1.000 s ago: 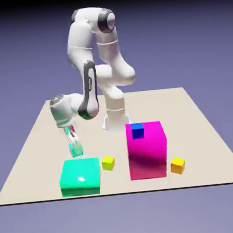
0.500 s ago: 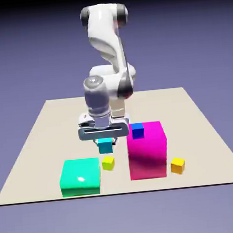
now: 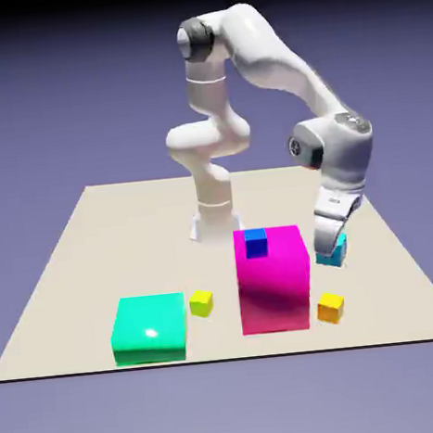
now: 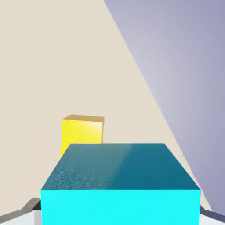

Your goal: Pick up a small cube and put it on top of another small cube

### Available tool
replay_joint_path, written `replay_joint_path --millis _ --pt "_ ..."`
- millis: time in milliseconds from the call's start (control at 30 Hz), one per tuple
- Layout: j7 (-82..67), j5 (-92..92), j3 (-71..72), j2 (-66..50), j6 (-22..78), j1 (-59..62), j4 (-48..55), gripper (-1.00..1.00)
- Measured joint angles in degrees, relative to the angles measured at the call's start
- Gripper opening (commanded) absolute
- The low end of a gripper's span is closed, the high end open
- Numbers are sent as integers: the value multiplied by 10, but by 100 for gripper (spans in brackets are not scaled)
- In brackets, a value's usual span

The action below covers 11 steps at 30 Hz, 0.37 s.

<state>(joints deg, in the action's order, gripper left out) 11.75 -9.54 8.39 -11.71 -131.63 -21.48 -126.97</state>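
Tool (image 4: 120,216): clamping on the cyan cube (image 4: 121,206), one fingertip at each side.
Cyan cube position: hanging above the tabletop (image 3: 158,244), near the amber cube (image 3: 330,308).
Amber cube: resting on the tabletop, beside the magenta block (image 3: 273,289).
Dark blue cube (image 3: 255,243): showing against the magenta block.

- The tall magenta block (image 3: 274,289) is the main obstacle, standing just beside the orange cube (image 3: 331,308) with a narrow gap between.
- The small blue cube (image 3: 255,243) shows at the block's upper part.
- Bare table (image 3: 385,288) lies on the orange cube's other side, toward the exterior view's right, and the air over that cube is open.
- The yellow cube (image 3: 202,304) narrows the passage between the green block (image 3: 149,327) and the magenta one.
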Motion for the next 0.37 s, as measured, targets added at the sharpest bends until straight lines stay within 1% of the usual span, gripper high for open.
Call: replay_joint_path --millis 67,133,233,267,333,367 --pt "-4 -5 -23 -14 -32 -42 -20 -100" --pt "-5 -6 -27 -17 -38 -49 -23 -100" --pt "11 -27 -40 -79 -107 -54 -31 -100" --pt "16 -33 -44 -98 -129 -55 -33 100" --pt "17 -34 -44 -98 -129 -55 -33 100" --pt "11 -27 -39 -77 -106 -54 -31 100"
